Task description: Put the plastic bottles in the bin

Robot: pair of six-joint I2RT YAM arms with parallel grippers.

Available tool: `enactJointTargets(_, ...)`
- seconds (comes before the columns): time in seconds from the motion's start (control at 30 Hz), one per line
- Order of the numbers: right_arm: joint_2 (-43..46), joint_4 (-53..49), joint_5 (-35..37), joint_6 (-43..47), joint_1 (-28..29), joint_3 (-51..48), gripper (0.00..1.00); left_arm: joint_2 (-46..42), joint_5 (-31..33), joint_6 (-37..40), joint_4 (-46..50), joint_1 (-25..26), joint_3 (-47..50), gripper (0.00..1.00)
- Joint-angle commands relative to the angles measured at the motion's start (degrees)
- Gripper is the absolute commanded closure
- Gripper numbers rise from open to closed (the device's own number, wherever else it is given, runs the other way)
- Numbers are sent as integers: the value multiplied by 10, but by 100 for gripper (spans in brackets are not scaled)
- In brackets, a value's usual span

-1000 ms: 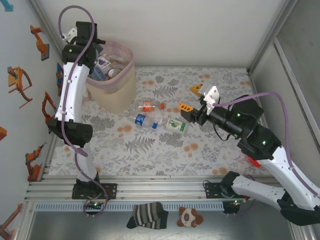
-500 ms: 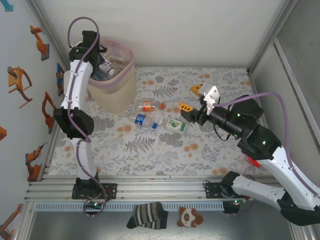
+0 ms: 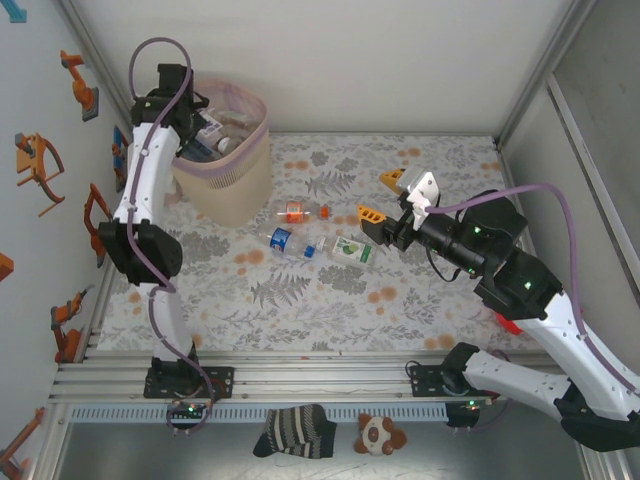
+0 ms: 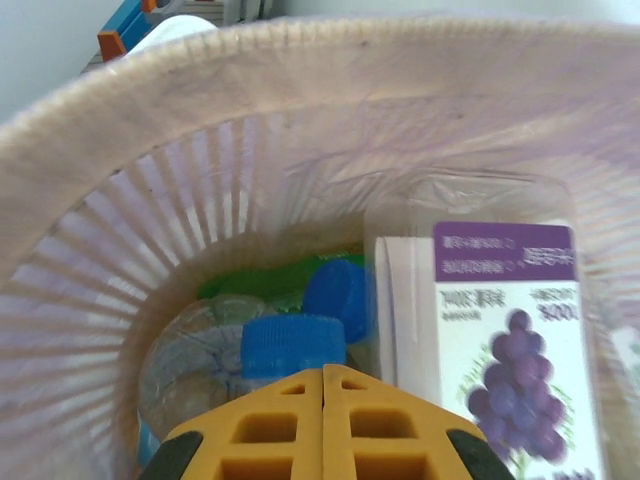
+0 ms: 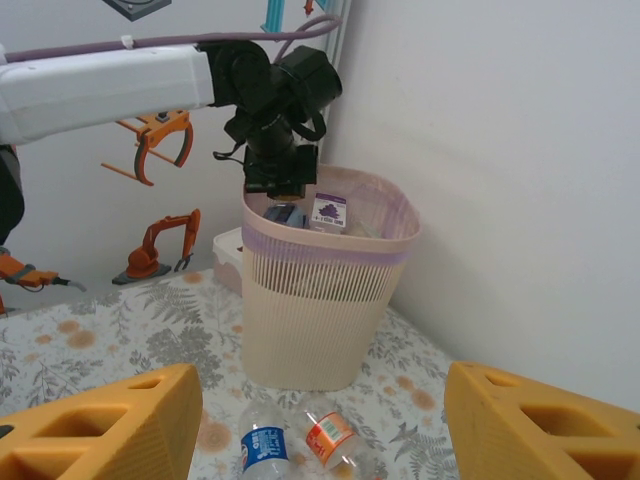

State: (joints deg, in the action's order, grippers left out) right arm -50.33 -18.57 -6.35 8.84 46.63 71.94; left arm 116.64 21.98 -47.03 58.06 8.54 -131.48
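The beige bin (image 3: 232, 178) with its pink liner stands at the back left and holds several plastic bottles. My left gripper (image 3: 197, 118) hangs over the bin's left rim. Its yellow fingers (image 4: 300, 425) are pressed together with nothing between them, just above a blue-capped bottle (image 4: 294, 345) and a grape-label bottle (image 4: 500, 330). On the table lie an orange-label bottle (image 3: 295, 211), a blue-label bottle (image 3: 280, 238) and a green-label bottle (image 3: 352, 249). My right gripper (image 3: 381, 196) hovers open to their right, facing the bin (image 5: 320, 300), with the blue-label (image 5: 265, 445) and orange-label (image 5: 330, 435) bottles ahead of it.
A small white box (image 5: 228, 255) sits behind the bin by the left wall. A striped sock (image 3: 295, 430) and a plush toy (image 3: 380, 433) lie off the near edge. A red object (image 3: 505, 320) peeks out under the right arm. Walls close in the back and both sides.
The left arm's elbow has shifted slightly while its gripper stayed over the bin. The right arm and the bottles on the table have not moved.
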Motion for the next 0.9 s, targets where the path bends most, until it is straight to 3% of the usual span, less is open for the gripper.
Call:
enactJointTargets(0.0,2,20,5,-5,0,8,36,-69,-20,36,-37,2,22,97)
enactJointTargets(0.33,-5,21,4,-4,0,11,36,-225,-152,230,-285,27,256,85)
enactJointTargets(0.53,-10,20,2,-2,0,15,35,-259,-221,327,-313,57,298,78)
enactJointTargets(0.6,-11,20,1,-3,0,16,36,-268,-267,369,-324,65,316,74)
enactJointTargets(0.8,-10,18,3,-4,1,16,36,-314,-525,477,-414,74,405,57)
enactJointTargets(0.87,-8,16,3,-4,0,16,36,-318,-571,510,-422,82,417,52)
